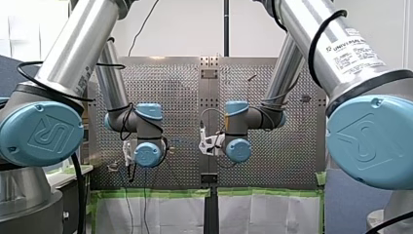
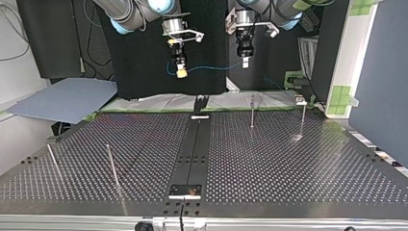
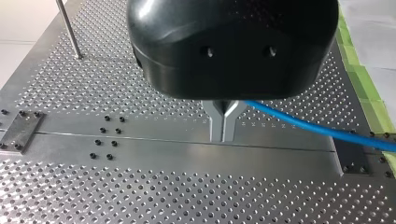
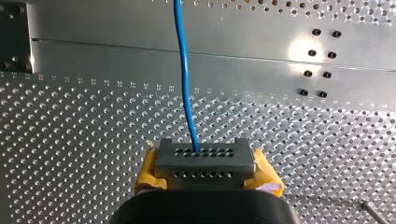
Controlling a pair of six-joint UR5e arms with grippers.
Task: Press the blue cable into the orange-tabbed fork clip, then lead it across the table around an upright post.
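The blue cable [image 2: 211, 67] hangs in a shallow line between my two grippers, both held high above the perforated table [image 2: 288, 168]. My left gripper [image 2: 244, 61], black with metal fingers [image 3: 223, 126], is shut on it. In the left wrist view the blue cable [image 3: 317, 128] leads away sideways from the fingertips. My right gripper [image 2: 181, 72] with yellow pads [image 4: 148, 170] is shut on the blue cable [image 4: 184, 70], which runs straight ahead from its grey tips. Ahead of the left gripper stands an upright post [image 3: 69, 28]. I cannot make out an orange-tabbed clip.
Thin upright posts [image 2: 251, 113], [image 2: 303, 120] stand near the table's far edge at the top view's right, and two more posts [image 2: 112, 166], [image 2: 52, 161] at its near left. A dark centre strip [image 2: 192, 149] runs across the table. A green-taped sheet [image 2: 144, 103] lies behind it.
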